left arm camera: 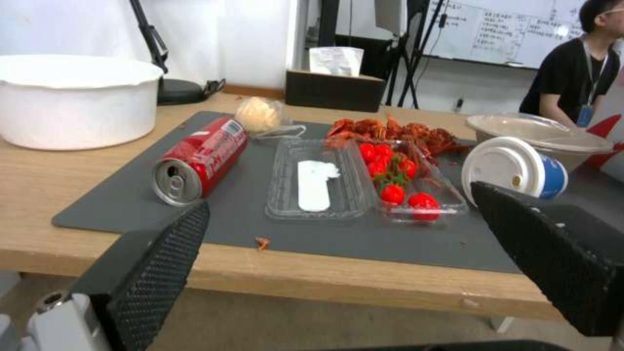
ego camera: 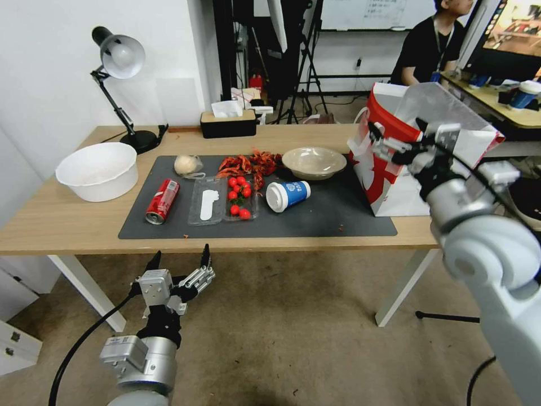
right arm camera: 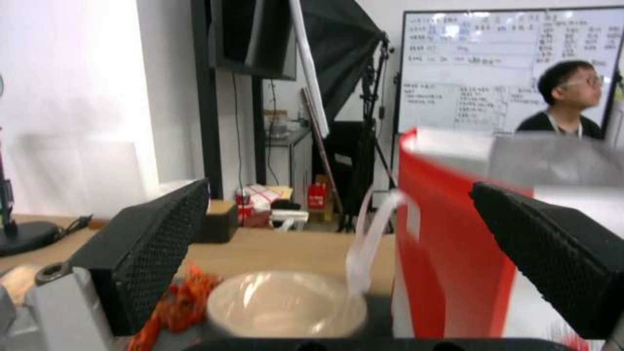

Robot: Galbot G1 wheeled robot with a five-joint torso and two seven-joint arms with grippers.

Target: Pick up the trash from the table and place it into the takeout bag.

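Hovering below the table's (ego camera: 73,225) front edge, the left gripper (ego camera: 179,265) is spread and empty. Relative to the dark mat (ego camera: 338,217): the red soda can (ego camera: 162,201) lies at its left end, long axis pointing toward that gripper (the nearer arm, I judge). The takeout bag (ego camera: 389,192) stands at its right end, the right gripper (ego camera: 394,148), fingers parted and holding nothing, at the bag's mouth.

Silver-grey jointed arms, black cables, black mesh-textured fingers (left arm camera: 153,263)
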